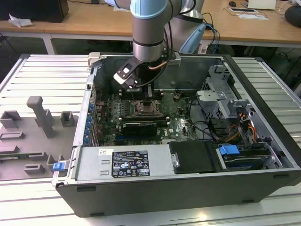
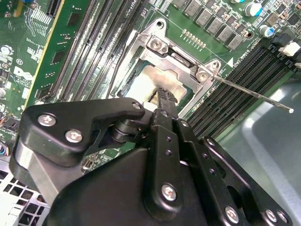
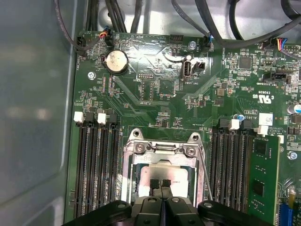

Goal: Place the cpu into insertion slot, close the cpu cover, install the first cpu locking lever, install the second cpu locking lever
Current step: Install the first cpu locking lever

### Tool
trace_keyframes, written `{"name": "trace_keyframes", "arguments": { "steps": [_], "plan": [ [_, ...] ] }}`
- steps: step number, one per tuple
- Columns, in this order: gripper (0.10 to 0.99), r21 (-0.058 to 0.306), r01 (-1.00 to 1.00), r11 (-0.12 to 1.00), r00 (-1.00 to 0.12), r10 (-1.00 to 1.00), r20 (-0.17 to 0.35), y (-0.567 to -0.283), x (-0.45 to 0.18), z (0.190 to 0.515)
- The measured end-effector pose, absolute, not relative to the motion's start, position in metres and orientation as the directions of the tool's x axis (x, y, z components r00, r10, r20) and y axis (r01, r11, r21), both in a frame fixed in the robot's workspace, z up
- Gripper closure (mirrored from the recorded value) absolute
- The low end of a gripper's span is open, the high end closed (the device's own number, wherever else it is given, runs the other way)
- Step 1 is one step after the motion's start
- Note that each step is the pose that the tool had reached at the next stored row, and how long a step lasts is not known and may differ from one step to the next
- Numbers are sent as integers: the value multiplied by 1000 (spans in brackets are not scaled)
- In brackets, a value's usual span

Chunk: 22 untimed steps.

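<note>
Two black fingertips (image 3: 153,183) are pressed together with barely a sliver between them, and I see nothing caught there. The gripper (image 3: 160,182) is closed up, its tips resting on the top of the cpu (image 3: 178,175).

The cpu sits in its socket on the green motherboard (image 3: 155,94). Its dull beige top shows through the hollow centre of the cpu cover (image 2: 165,49). In both wrist views the cover looks to be lying down flat around the chip, with its silver frame bordering every side I can see.

One thin metal lever (image 2: 254,95) sticks out from a corner of the socket and runs across the black memory slots (image 3: 230,174), ending in a free tip. A second thin dark wire (image 2: 113,75) curves along the opposite side of the socket, and I cannot tell whether it is hooked down.

In the exterior view the arm (image 1: 149,28) comes down from the far side into the computer case (image 1: 164,200), which lies on a slatted metal table (image 1: 42,70). Just nearer than the socket lies a long black card (image 1: 139,127). Nearer again is a silver power supply box (image 1: 122,162). Outside the case, at the exterior view's left, grey fixture blocks (image 1: 40,115) stand on the table, well apart from the gripper.
</note>
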State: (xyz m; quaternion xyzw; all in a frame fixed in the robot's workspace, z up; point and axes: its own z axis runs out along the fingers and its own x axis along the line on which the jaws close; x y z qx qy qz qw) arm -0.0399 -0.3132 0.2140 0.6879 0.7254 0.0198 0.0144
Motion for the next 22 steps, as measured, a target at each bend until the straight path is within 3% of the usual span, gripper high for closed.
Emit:
{"name": "trace_keyframes", "arguments": {
  "steps": [22],
  "plan": [
    [984, 48, 997, 52, -53, 999, 6, -313, -40, 218]
  ]
}}
